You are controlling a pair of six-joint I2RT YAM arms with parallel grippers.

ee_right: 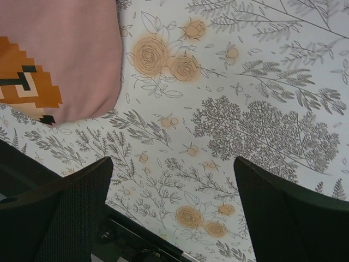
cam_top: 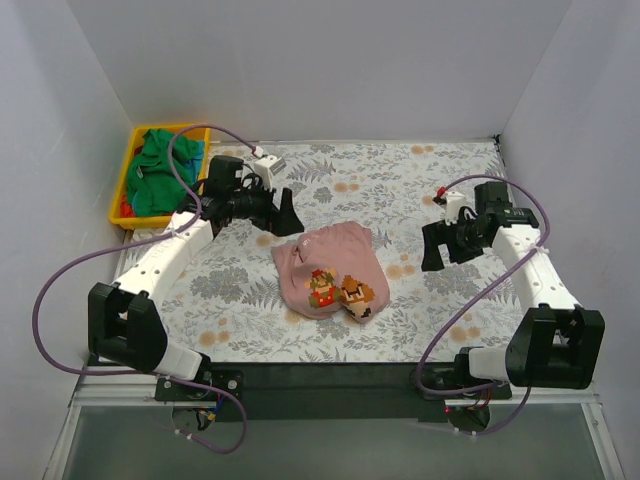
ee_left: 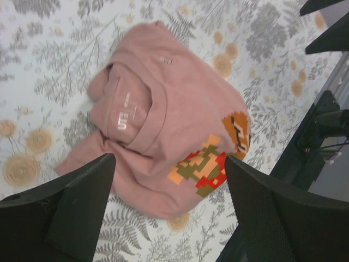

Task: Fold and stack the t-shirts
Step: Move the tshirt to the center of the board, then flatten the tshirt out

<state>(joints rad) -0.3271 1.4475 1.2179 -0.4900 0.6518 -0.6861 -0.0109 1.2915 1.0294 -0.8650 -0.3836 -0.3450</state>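
Note:
A dusty-pink t-shirt (cam_top: 330,268) lies in a rumpled, roughly folded bundle in the middle of the floral cover, its pixel print facing up. In the left wrist view the pink t-shirt (ee_left: 163,103) shows its collar and print. My left gripper (cam_top: 285,215) hovers just beyond the shirt's far-left corner. The left gripper (ee_left: 169,161) is open with nothing between its fingers. My right gripper (cam_top: 435,250) stands open to the right of the shirt, apart from it. The right gripper (ee_right: 173,161) is over bare cover, and a corner of the pink t-shirt (ee_right: 65,49) shows at upper left. A green t-shirt (cam_top: 160,165) and some red fabric (cam_top: 125,208) lie in the bin.
A yellow plastic bin (cam_top: 118,190) sits at the far left corner, against the left wall. The floral table cover (cam_top: 400,180) reaches to white walls at the back and on both sides. A black strip (cam_top: 330,375) runs along the near edge between the arm bases.

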